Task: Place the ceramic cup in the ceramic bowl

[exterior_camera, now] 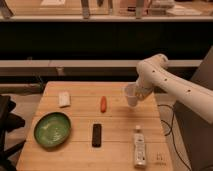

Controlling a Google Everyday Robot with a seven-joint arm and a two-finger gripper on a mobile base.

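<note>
The white ceramic cup [130, 95] is held upright in my gripper [136, 93] over the right part of the wooden table [120, 120], just above its surface. The gripper is shut on the cup from its right side, with the white arm [170, 82] reaching in from the right. The green ceramic bowl [52, 130] sits at the table's front left, far from the cup, with nothing in it.
An orange carrot-like item [103, 103] lies left of the cup. A black remote-like bar [96, 135] lies at front centre. A white bottle [140, 147] lies at front right. A small white object [64, 99] lies at back left. A dark chair [7, 125] stands at the left.
</note>
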